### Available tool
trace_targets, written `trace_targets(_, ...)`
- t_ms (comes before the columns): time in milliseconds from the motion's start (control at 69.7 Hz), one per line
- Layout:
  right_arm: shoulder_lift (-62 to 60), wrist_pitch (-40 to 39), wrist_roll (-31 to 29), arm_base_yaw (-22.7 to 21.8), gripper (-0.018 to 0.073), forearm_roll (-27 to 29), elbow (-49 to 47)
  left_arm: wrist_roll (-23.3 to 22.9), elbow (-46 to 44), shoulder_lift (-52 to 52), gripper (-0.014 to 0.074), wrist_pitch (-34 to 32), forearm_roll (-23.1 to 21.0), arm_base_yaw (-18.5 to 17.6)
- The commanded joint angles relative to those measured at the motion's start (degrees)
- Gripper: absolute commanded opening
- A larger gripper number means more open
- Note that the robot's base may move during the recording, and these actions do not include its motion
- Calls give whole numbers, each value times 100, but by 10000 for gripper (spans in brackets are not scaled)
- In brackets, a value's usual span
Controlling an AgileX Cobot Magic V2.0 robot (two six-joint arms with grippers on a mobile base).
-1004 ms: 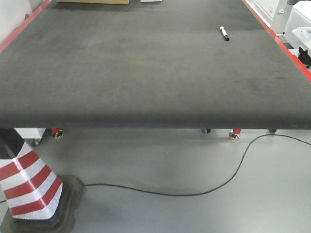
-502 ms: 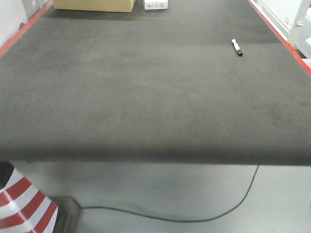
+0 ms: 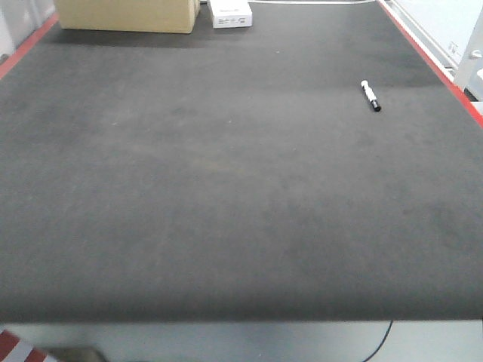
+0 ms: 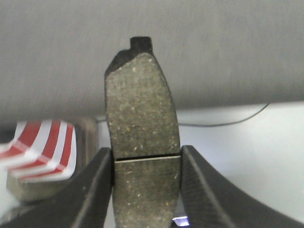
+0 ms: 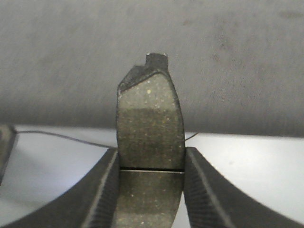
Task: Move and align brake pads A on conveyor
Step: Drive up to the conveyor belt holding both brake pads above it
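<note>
Two brake pads [image 4: 142, 142] [image 5: 151, 137], one conveyor [image 3: 226, 196], one marker pen [image 3: 370, 96], two boxes [image 3: 128, 13] [image 3: 230, 13]

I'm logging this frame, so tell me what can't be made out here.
Left wrist view: the bottom edge cuts off the lower end of the left brake pad, held in the left pincer; the striped cone is blurred.
Right wrist view: the bottom edge likewise cuts off the right brake pad, held in the right pincer.
Front view: neither arm appears; the top edge crops the cardboard box; print on the marker pen is too small.
</note>
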Motion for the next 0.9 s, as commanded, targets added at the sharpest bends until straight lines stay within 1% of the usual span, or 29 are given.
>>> trace_targets(0,-11,-400,0,-17,8,-35,-167,-46,-149,2,-6,-385,-74,-9)
trace_targets(889,-11,-391,0,-17,8,-35,-167,-46,-149,2,-6,-391,-74,-9)
